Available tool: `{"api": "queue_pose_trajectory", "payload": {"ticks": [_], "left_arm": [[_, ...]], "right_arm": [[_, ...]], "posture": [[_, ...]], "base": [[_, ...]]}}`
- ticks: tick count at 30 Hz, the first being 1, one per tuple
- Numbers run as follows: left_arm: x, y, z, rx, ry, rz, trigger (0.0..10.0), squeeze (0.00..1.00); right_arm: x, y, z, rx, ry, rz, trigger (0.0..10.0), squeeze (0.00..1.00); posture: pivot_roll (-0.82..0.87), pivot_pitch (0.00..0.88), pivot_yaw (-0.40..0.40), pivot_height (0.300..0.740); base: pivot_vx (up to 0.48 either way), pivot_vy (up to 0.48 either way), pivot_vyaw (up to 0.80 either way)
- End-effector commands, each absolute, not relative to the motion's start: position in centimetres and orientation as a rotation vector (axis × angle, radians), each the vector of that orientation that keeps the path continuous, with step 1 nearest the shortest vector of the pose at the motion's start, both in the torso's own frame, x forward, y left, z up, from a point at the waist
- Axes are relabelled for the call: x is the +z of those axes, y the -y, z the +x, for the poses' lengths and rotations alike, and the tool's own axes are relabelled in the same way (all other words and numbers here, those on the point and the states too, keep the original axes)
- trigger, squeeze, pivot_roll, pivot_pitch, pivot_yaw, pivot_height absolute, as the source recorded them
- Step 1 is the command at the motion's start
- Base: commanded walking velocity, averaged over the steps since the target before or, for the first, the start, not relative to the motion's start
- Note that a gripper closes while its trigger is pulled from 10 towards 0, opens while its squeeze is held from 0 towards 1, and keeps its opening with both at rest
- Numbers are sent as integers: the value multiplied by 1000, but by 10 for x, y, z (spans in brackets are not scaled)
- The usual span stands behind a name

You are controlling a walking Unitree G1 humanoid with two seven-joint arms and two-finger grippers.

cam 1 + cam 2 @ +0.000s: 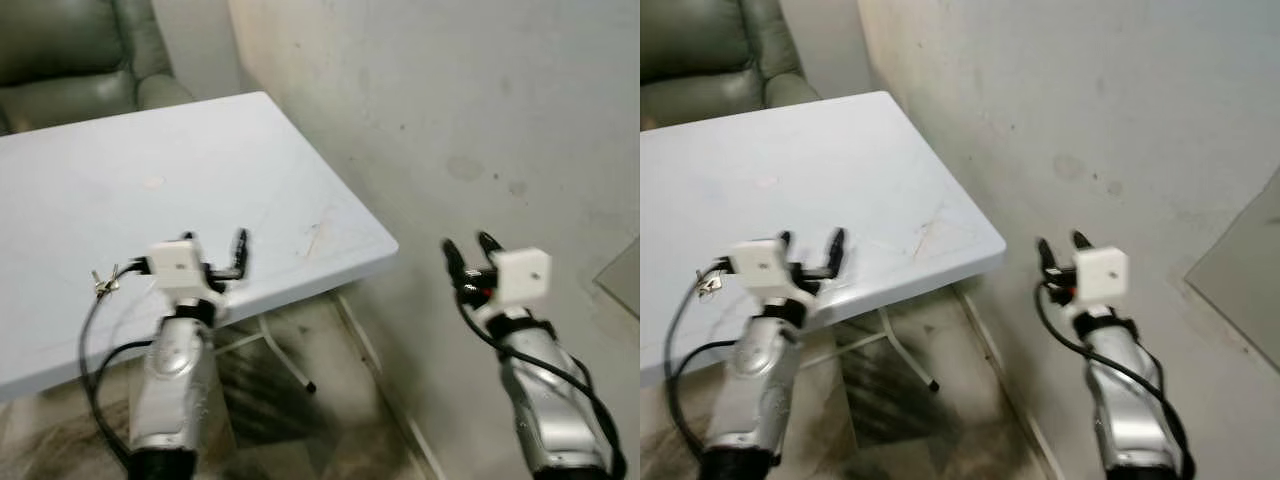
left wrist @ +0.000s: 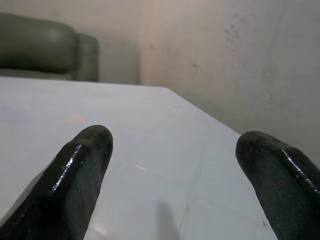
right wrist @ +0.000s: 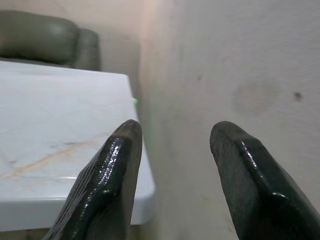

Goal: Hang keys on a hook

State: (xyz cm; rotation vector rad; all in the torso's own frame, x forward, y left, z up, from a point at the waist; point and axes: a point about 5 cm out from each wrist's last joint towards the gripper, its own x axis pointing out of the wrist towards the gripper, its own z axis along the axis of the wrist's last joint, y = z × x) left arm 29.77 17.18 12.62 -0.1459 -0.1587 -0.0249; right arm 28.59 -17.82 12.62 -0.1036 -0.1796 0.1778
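One white table (image 1: 200,180), one keys bunch (image 1: 105,281), two open claws

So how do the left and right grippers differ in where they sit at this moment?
The left gripper hovers over the white table, near the keys; the right gripper hangs off the table, over the floor by the wall. The left's fingers spread wider than the right's. Both are open and empty.

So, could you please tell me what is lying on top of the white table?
The keys lie on the white table near its front edge, partly covered by the left tool.
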Motion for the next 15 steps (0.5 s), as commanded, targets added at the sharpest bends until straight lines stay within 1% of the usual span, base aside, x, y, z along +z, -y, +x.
{"api": "queue_pose_trajectory", "payload": {"ticks": [1,15], "left_arm": [[128,-166,299,-45,157,-153,10000,0],[127,-166,298,-46,150,-144,10000,0]], "right_arm": [[129,183,286,162,180,-109,10000,0],[131,181,285,175,189,-101,10000,0]], "posture": [[30,0,-43,740],[29,0,-41,740]], "base": [[0,0,800],[0,0,800]]}}
